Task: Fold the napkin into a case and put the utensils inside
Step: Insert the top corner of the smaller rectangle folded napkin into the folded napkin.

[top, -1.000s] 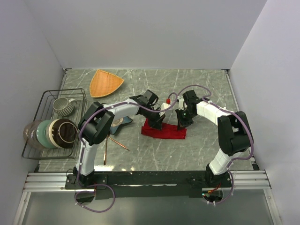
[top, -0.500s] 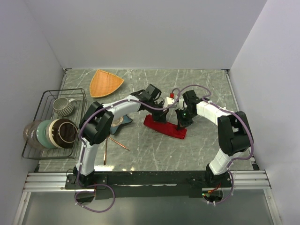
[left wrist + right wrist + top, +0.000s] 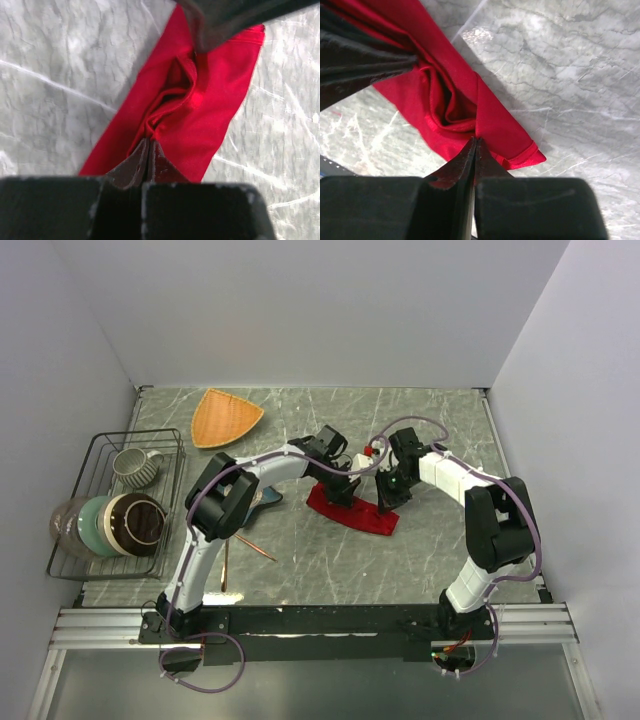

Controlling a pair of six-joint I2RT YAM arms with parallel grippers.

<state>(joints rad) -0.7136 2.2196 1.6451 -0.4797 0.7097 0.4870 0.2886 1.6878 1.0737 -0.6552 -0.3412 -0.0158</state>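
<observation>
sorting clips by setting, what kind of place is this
Most likely a robot lab cell staged as a dining table: plain white walls box in a marble-look tabletop, two arms bolted to a metal rail, and a wire rack holds bowls and a mug.

Blue dish [image 3: 266,500] mostly under the left arm [image 3: 250,473]; utensils [image 3: 258,550] too thin for detail.

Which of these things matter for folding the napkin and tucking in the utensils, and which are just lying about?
Job:
napkin
utensils

Lying about:
orange plate
blue dish
wire rack
mug
bowls
</observation>
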